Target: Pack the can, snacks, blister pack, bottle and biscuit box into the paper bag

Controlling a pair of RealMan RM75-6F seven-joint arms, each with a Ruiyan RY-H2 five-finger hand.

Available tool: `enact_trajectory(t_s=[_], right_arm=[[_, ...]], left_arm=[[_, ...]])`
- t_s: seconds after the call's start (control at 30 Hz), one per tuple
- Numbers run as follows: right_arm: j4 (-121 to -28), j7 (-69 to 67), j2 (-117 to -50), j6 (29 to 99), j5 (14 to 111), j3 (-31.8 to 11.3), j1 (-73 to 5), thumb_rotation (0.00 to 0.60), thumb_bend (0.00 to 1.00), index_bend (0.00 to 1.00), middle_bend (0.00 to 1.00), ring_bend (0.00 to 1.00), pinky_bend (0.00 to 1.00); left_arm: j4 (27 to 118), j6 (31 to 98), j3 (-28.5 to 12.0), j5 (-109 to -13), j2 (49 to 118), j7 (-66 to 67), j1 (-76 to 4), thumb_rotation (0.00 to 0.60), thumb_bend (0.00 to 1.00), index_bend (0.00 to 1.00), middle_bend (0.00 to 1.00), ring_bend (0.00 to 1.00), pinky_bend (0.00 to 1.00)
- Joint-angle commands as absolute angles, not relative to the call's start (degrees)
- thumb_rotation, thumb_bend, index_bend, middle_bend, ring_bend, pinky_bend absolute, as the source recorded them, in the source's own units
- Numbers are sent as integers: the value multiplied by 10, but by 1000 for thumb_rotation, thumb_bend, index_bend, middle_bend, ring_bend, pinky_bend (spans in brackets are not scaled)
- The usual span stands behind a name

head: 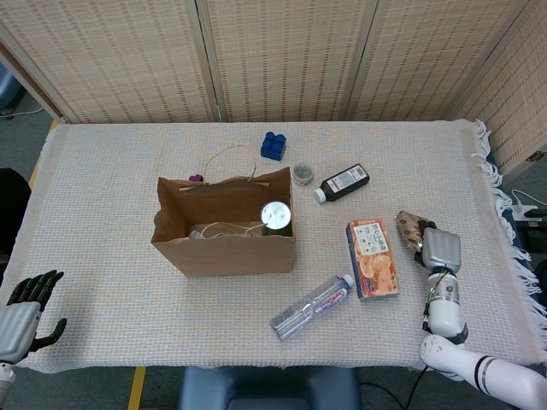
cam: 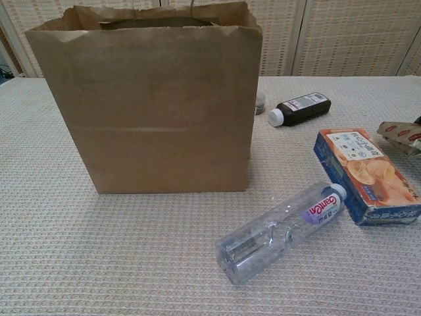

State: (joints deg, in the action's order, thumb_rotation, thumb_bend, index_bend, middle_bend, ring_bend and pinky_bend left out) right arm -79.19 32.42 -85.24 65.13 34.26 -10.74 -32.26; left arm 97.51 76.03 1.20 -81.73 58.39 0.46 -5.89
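Where right hand [head: 441, 249] curls, snack pack [head: 409, 225] sits within fingers [head: 425, 243].

Clear bottle [cam: 279, 232] label reads "GanTen"; other labels too small to read.

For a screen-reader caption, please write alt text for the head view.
The robot's right hand grips a shiny snack packet at the table's right edge. Beside it lie a biscuit box and clear bottle; an open paper bag holds a can.
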Motion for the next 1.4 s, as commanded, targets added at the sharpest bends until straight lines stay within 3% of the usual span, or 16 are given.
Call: enact_trajectory(t_s=[0.03, 0.37, 0.63, 1.0, 1.4], right_arm=[[-817, 308, -827, 663, 356, -122, -314, 600, 605, 684, 557, 551, 710], [-904, 207, -770, 730, 423, -214, -306, 600, 605, 686, 560, 551, 710], [-1012, 231, -738, 780, 439, -282, -339, 600, 605, 714, 577, 553, 710], [-1114, 271, -801, 833, 438, -354, -439, 600, 606, 713, 578, 553, 710], [-1145, 324, -903, 858, 455, -349, -543, 600, 605, 714, 581, 554, 710]], left_arm=[[975, 760, 12, -817, 584, 5, -59, 600, 411, 33, 0, 0, 21], [976, 761, 11, -819, 587, 9, -60, 600, 412, 33, 0, 0, 21], [976, 758, 11, -818, 587, 8, -62, 600, 412, 33, 0, 0, 21], [976, 754, 11, -815, 587, 7, -64, 600, 412, 33, 0, 0, 20], [975, 757, 11, -815, 584, 0, -61, 600, 412, 33, 0, 0, 20]])
